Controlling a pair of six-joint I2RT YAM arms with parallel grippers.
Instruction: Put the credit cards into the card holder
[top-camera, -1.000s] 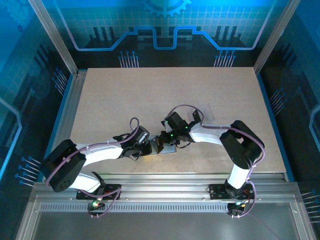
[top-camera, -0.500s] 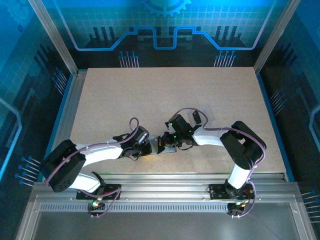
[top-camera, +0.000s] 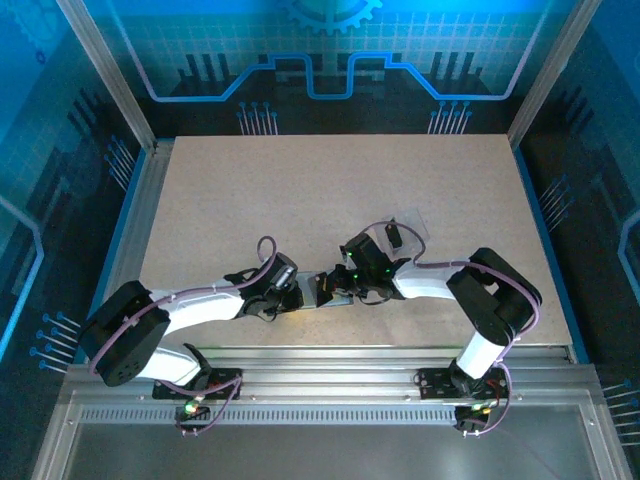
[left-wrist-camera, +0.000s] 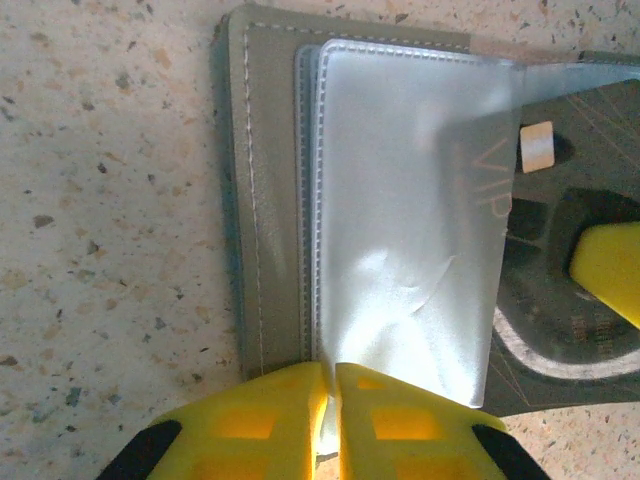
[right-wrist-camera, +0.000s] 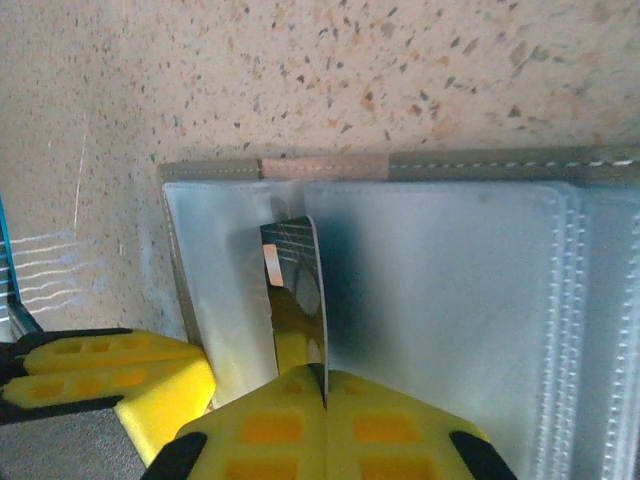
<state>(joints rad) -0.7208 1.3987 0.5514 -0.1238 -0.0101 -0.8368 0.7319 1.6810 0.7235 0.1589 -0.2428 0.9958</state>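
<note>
**A:** ok so where's everything at right now? can't see much from my side

**B:** the holder (left-wrist-camera: 268, 200) is lying open and flat on the table (left-wrist-camera: 100, 220), toward the near edge, right between the two arms. The left gripper (left-wrist-camera: 332, 398) has its fingers pressed together on the edge of one clear sleeve (left-wrist-camera: 400, 200) of the holder, pinching the plastic.

**A:** and the card?

**B:** it's the black card (right-wrist-camera: 297, 295). The right gripper (right-wrist-camera: 325, 405) is clamped tight on it, with the card standing on its edge between the fingers, over the open holder. On the left wrist cam you can read "VIP" through the sleeve, so one end sits under that plastic. The chip end pokes out past it.

**A:** so it's in the pocket then?

**B:** honestly can't tell, the plastic's too glary. It could be inside the pocket or just under the flap. The two grippers are really close, each one's yellow finger shows up in the other's cam.
</note>
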